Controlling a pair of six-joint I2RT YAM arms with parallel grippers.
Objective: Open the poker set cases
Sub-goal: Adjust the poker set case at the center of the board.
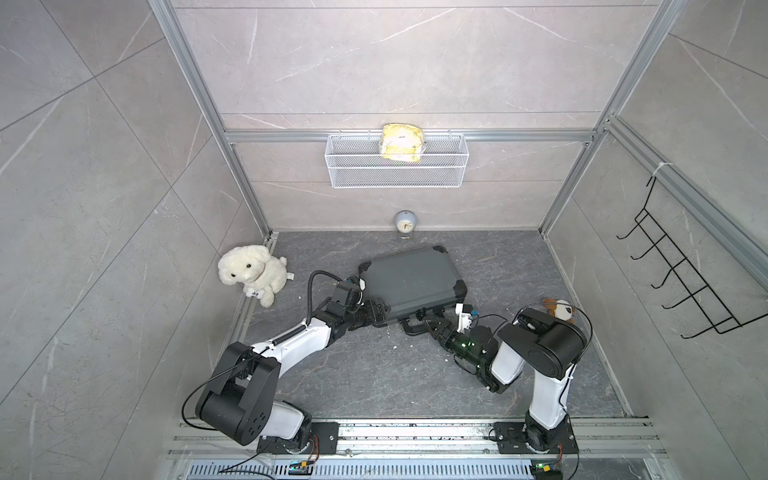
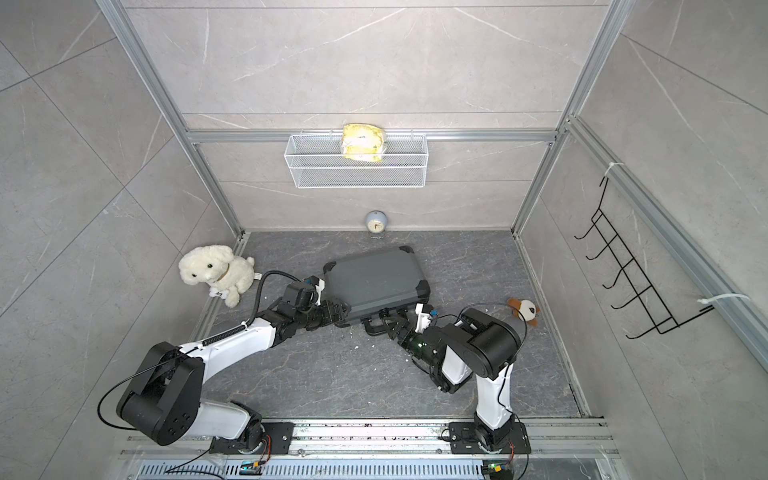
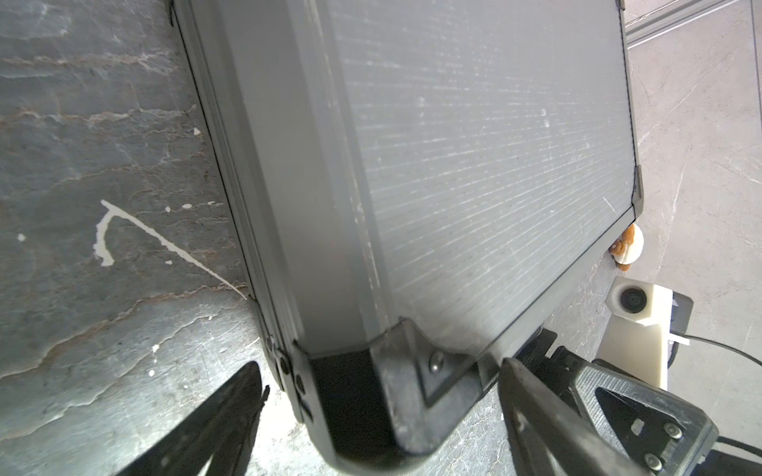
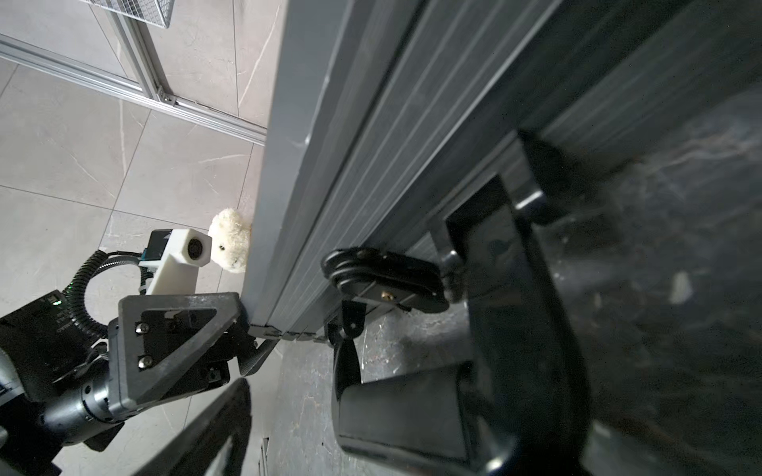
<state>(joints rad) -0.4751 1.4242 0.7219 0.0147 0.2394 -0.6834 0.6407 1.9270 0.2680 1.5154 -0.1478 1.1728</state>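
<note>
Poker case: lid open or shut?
Shut. In both top views the poker case lies with its lid down on the base; no interior shows. Left wrist view: no gap at the corner.

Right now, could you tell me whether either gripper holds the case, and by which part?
Cannot be told: the left gripper straddles a corner cap of the case, the right gripper is at its handle, but no firm grip shows.

A: What encloses it?
B: Pale grey marble-look tile walls [image 1: 395, 62], silver aluminium frame rails [image 1: 291, 136], a dark grey veined stone floor [image 1: 374, 374].
A: Anything mounted?
B: A white wire-mesh basket [image 1: 357, 174] on the back wall; a black wire hook rack [image 1: 685, 261] on a side wall.
</note>
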